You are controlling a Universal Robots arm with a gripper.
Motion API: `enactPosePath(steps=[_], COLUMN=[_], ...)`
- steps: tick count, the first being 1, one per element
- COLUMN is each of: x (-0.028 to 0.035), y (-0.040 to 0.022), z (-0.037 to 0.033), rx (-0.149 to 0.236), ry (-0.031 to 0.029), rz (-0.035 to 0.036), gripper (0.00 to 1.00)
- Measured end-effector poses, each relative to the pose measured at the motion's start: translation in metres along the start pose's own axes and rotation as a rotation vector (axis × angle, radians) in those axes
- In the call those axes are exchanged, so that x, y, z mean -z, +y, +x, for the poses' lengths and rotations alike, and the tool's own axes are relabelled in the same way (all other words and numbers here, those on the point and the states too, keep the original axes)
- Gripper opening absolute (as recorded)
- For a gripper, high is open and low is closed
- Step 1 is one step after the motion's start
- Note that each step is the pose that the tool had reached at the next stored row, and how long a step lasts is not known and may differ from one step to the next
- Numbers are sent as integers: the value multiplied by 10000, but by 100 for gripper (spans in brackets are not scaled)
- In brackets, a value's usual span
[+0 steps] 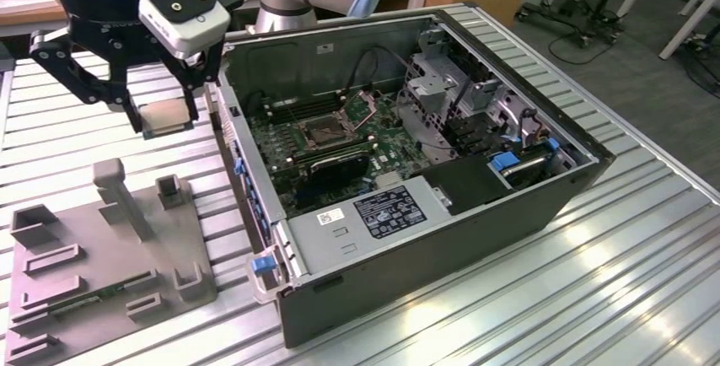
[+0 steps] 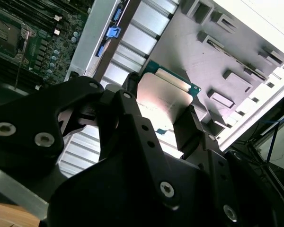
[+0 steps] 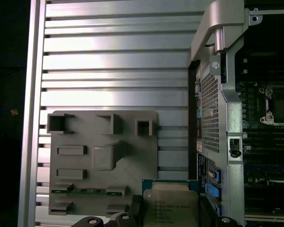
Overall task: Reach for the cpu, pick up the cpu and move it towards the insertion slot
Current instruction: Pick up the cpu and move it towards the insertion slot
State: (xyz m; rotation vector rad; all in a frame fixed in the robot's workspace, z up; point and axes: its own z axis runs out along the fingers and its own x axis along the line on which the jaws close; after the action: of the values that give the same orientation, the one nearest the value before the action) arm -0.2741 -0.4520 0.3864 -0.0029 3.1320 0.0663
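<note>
Above the slatted table between tray [image 1: 113, 256] and case [image 1: 450, 206]: gripper [image 1: 167, 117] closed on cpu [image 1: 165, 116], chip flat between jaws, clear of tray; slot [image 1: 323, 131] off toward exterior view's right, inside case, well apart.

Arm up, gripper [image 1: 167, 118] clamped.
I see my fingers [image 2: 187, 125] pinching the cpu [image 1: 165, 116], hanging at ten o'clock in the exterior view, wrist pointing down.
</note>
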Motion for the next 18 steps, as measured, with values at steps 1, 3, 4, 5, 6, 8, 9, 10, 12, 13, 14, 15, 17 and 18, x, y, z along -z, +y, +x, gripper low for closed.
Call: enactPosePath(steps=[1, 3, 4, 5, 6, 8, 9, 10, 12, 13, 14, 15, 17, 18], x=[0, 0, 0, 0, 0, 0, 0, 0, 0, 0, -1, -1, -1, -1], y=[0, 0, 0, 0, 0, 0, 0, 0, 0, 0, 0, 0, 0, 0], z=[-7, -16, -18, -22, -27, -32, -37, -41, -46, -50, -53, -58, -60, -60], rx=[1, 2, 1, 3, 3, 1, 1, 2, 1, 2, 2, 2, 0, 0], ry=[0, 0, 0, 0, 0, 0, 0, 0, 1, 0, 0, 0, 0, 0], rz=[0, 0, 0, 1, 1, 1, 0, 1, 1, 1, 1, 1, 1, 1], gripper=[55, 55, 55, 55, 55, 55, 55, 55, 55, 55, 55, 55, 55, 55])
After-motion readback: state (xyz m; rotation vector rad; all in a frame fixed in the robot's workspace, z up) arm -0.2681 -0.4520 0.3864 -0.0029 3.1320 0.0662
